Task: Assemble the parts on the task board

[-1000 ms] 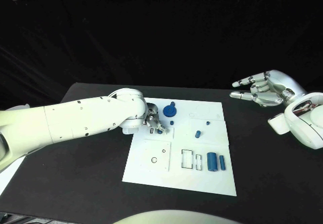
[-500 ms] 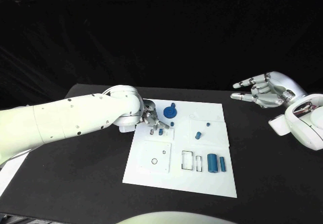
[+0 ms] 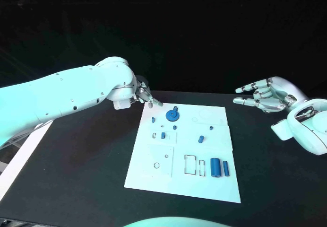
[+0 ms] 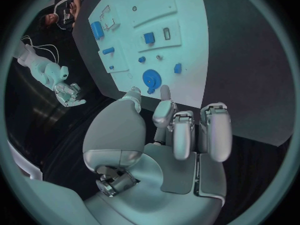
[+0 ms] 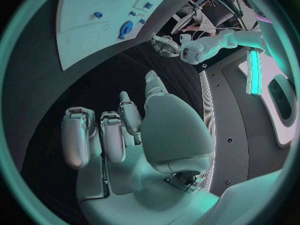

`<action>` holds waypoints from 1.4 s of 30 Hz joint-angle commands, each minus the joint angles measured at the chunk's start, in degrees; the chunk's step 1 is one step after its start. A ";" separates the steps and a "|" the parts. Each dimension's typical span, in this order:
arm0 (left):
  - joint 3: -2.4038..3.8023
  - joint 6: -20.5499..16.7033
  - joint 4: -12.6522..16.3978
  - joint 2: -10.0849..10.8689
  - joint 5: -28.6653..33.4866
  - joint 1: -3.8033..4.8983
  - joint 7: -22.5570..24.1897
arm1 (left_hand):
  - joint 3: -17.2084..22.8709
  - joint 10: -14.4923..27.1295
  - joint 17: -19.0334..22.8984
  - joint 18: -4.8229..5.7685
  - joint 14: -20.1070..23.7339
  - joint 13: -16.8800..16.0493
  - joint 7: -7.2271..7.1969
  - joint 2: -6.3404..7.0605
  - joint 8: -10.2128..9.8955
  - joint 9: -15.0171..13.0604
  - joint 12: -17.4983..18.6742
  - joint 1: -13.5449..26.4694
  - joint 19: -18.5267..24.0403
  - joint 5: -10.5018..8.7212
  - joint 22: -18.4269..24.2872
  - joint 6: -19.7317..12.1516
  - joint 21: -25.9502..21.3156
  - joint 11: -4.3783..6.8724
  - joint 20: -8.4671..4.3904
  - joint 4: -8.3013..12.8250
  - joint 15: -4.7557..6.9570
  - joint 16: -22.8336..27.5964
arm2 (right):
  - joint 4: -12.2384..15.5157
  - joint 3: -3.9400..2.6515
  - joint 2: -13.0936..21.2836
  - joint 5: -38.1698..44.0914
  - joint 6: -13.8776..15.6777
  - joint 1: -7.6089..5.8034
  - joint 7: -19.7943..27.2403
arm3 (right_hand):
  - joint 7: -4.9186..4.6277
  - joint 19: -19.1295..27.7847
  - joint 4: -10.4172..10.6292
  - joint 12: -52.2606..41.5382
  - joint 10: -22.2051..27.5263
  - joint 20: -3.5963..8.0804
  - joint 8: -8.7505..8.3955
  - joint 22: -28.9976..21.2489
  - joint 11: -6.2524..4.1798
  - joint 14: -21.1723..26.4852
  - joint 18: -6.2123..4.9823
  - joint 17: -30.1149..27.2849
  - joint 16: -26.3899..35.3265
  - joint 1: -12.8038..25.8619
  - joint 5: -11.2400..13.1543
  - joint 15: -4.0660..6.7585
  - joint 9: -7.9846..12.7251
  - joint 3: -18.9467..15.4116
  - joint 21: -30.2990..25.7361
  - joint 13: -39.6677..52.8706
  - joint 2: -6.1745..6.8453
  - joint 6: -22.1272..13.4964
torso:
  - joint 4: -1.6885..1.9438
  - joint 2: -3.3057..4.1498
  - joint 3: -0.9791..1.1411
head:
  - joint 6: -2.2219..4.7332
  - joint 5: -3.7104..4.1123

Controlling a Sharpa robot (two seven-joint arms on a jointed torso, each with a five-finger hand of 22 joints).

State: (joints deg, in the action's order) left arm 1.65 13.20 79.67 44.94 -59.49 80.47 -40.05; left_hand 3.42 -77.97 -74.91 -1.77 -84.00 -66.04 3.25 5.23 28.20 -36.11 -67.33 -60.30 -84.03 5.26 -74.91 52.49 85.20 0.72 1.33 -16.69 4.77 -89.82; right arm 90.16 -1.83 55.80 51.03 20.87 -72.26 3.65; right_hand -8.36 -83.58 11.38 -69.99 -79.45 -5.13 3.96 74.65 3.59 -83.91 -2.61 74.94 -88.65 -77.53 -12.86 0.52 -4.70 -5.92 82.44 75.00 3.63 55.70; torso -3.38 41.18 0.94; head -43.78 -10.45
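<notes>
We see the board (image 3: 183, 182) lying in the middle of the black table (image 3: 75, 165). Our left hand (image 3: 143, 94) hangs above the table just beyond the board's far left corner, fingers loosely curled, holding nothing. Our right hand (image 3: 264, 97) floats well off the board's far right corner, fingers partly curled, holding nothing. On the board, a round blue disc (image 3: 173, 114) sits near the far edge, a small peg (image 3: 201, 139) lies towards the middle, and two blue cylinders (image 3: 215, 166) lie side by side near the right edge.
</notes>
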 commanded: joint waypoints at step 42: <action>-3.59 10.52 -17.09 -10.60 -0.72 -2.51 1.15 | 1.30 -0.72 -15.09 0.36 -6.00 -0.74 -0.58 -1.72 -0.02 2.37 -1.16 -4.25 -3.79 0.35 -9.55 3.79 0.62 0.67 0.19 0.23 0.01 -0.18 | -0.47 0.02 -0.89 0.02 -0.84 0.43 0.43 | -0.05 0.14 -0.31 0.05 -0.07 0.15 0.00 -0.08 -0.18 -5.47 -0.66 12.61 0.28 -0.24 -0.28 0.39 -0.08 -0.34 -0.25 0.53 -0.56 0.38 | -0.12 0.11 -0.17 | -0.21 -0.70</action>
State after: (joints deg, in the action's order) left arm -1.96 21.71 62.57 34.51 -60.03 77.98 -39.28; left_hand 4.43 -78.42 -74.94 -1.77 -84.07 -66.73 2.54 3.50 27.90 -33.81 -68.27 -64.10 -84.03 5.26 -74.91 55.91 85.43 1.35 1.32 -16.45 4.70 -89.82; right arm 89.69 -1.81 54.97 50.92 20.72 -71.87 3.73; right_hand -8.36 -83.58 11.21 -69.99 -79.45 -5.13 3.96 74.66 3.60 -83.91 -2.61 74.91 -88.65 -77.54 -12.86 0.52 -4.69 -6.08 82.44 75.01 3.62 55.70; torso -3.47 41.30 0.77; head -43.96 -11.12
